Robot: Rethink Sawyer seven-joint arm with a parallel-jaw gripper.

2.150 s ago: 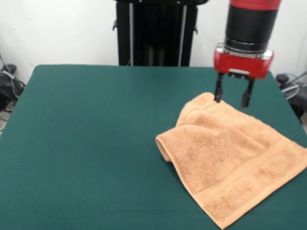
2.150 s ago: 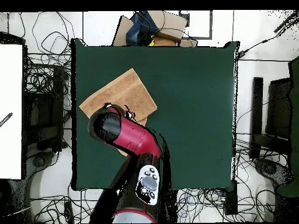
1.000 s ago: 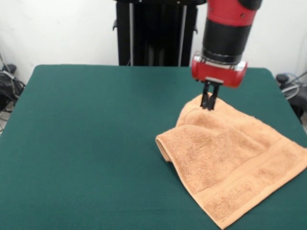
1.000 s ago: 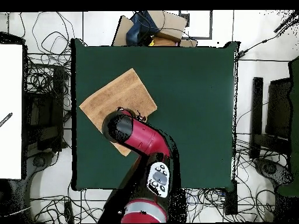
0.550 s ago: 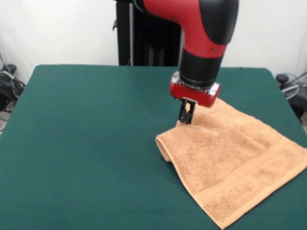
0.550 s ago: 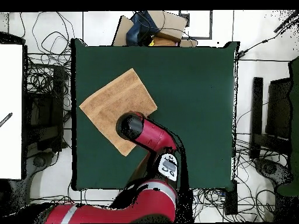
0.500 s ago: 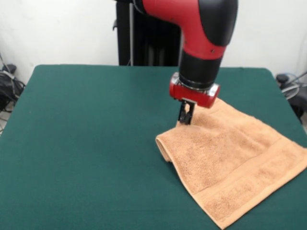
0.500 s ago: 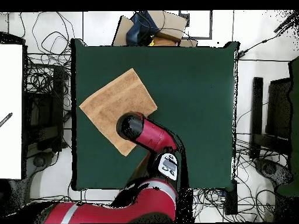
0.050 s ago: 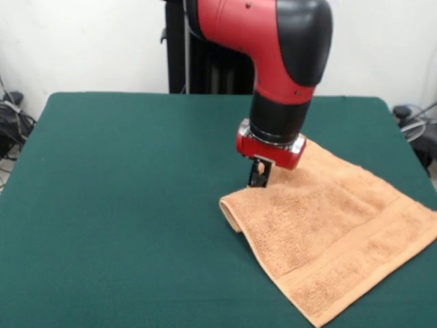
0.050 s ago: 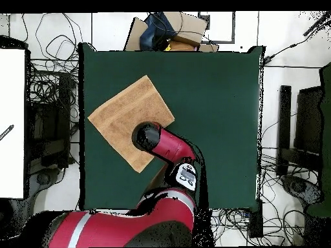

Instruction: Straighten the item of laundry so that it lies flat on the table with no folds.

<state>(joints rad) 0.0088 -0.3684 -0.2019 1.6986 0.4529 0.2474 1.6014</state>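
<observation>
Orange-tan terry towel (image 9: 328, 229) lies on dark green felt table (image 9: 123, 205), w/ left edge folded under; we see gripper (image 9: 259, 176) pinched onto towel's fold.

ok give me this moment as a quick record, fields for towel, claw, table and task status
towel: orange-tan towel, one part doubled over, rounded fold facing the open table
claw: claw shut, down at the towel's folded edge; a bit of orange shows between its tips
table: green table, towel off to one side, near an edge
task status: not done, fold still in the towel
</observation>
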